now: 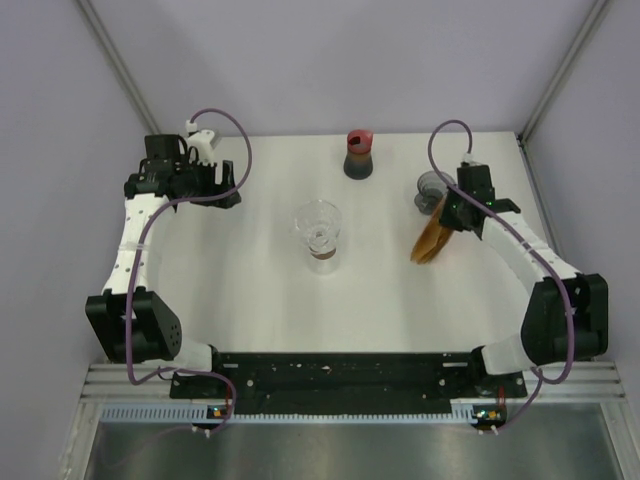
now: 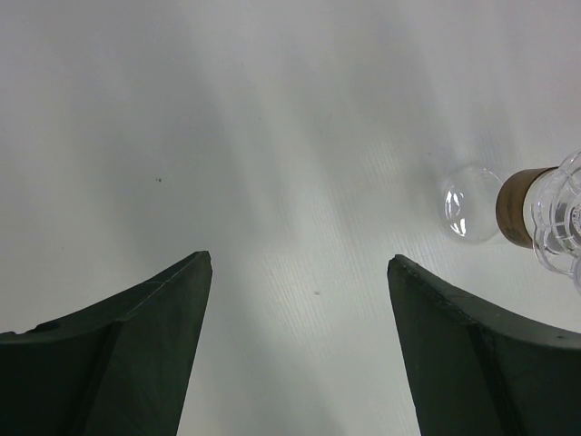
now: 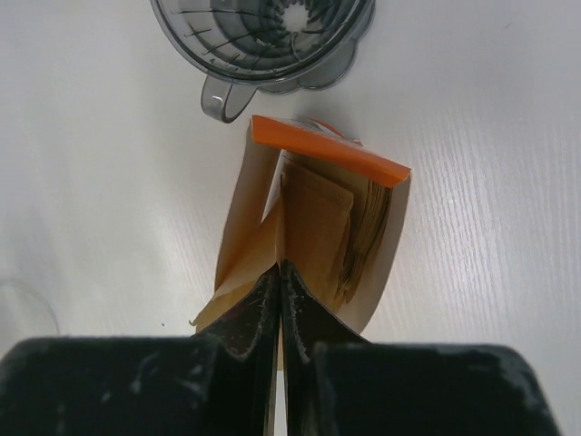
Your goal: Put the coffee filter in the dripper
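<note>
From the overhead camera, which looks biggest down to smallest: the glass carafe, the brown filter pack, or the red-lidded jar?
1. Glass carafe, largest.
2. Brown filter pack, next.
3. Red-lidded jar, smallest, though close to the pack.

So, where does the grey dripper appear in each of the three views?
Top external: dripper right of centre, just beside the right claw.
Left wrist: not in it.
Right wrist: dripper at top centre, cut by the edge.
Shared landmark: the brown filter pack, next to the dripper in both views that show it.
</note>
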Motion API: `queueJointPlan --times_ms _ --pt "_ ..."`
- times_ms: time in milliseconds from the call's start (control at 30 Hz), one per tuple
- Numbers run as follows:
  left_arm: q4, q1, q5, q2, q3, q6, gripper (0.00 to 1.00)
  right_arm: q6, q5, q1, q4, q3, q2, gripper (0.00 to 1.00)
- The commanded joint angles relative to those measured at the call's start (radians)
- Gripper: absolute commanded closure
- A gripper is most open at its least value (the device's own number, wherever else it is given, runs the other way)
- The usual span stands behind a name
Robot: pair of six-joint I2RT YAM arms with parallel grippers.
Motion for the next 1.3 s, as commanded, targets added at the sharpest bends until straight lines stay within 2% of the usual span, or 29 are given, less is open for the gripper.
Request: queueJointPlan --times_ms 0,167,333,467,567,767,967,1133,1267 --pt "-0.002 0.001 0.013 -0.041 0.037 0.016 0.16 -0.016 -0.006 -0.003 -0.090 0.101 -0.110 1.00" --pt "-0.034 -0.001 0.025 -0.041 0.084 0.028 0.16 -0.036 -0.034 0.006 -0.253 0.207 -0.198 1.00" --pt "-0.103 -0.010 0.086 -0.038 0.184 0.019 0.17 -0.067 -0.033 0.061 -0.472 0.416 -0.216 1.00" --pt "-0.171 -0.080 0.090 -0.046 0.301 0.001 0.17 -0.041 0.020 0.209 -0.558 0.621 -0.166 1.00" --pt "-0.231 -0.244 0.041 -0.050 0.399 0.013 0.16 0.009 -0.023 0.297 -0.500 0.697 -0.123 1.00" --pt "-0.254 -0.489 0.025 -0.018 0.558 -0.024 0.11 0.151 -0.116 0.353 -0.207 0.629 -0.124 1.00" --pt "-0.240 -0.752 -0.143 0.066 0.669 0.025 0.11 0.229 -0.110 0.397 -0.078 0.599 -0.121 1.00" --pt "-0.187 -0.869 -0.363 0.128 0.661 0.056 0.13 0.255 -0.093 0.411 -0.052 0.574 -0.139 1.00" --pt "-0.128 -0.915 -0.512 0.157 0.644 0.085 0.17 0.257 -0.101 0.414 -0.049 0.565 -0.141 1.00"
